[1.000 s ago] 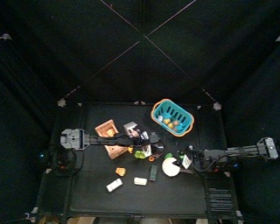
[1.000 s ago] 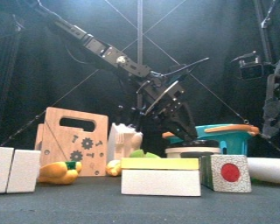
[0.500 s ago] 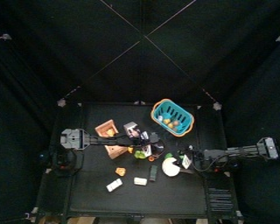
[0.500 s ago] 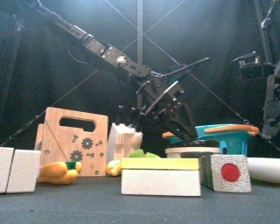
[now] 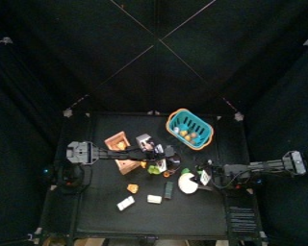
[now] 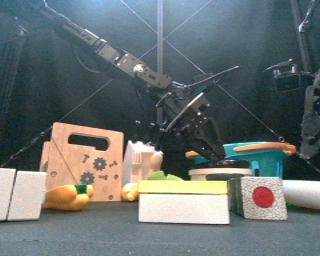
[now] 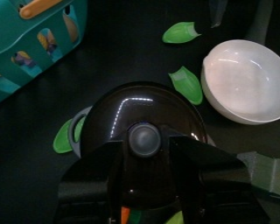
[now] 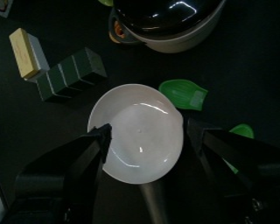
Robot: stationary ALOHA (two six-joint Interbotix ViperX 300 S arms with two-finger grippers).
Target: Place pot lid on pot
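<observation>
The black domed pot lid [image 7: 154,103] with a round knob is over the grey pot [image 7: 80,125], covering nearly all of it; only slivers of rim show. My left gripper [image 7: 140,150] is open around the lid's knob. In the front view the lid sits on the pot [image 6: 219,173]. It rests on the rim. My right gripper [image 8: 149,144] is open, its jaws on either side of a white bowl [image 8: 136,136], with the pot [image 8: 184,35] beyond it.
A teal basket [image 5: 189,128] stands at the back right, a wooden board [image 6: 85,160] at the left. Green leaf pieces [image 7: 189,85] lie between pot and white bowl [image 7: 248,80]. Blocks [image 6: 183,200] line the front edge.
</observation>
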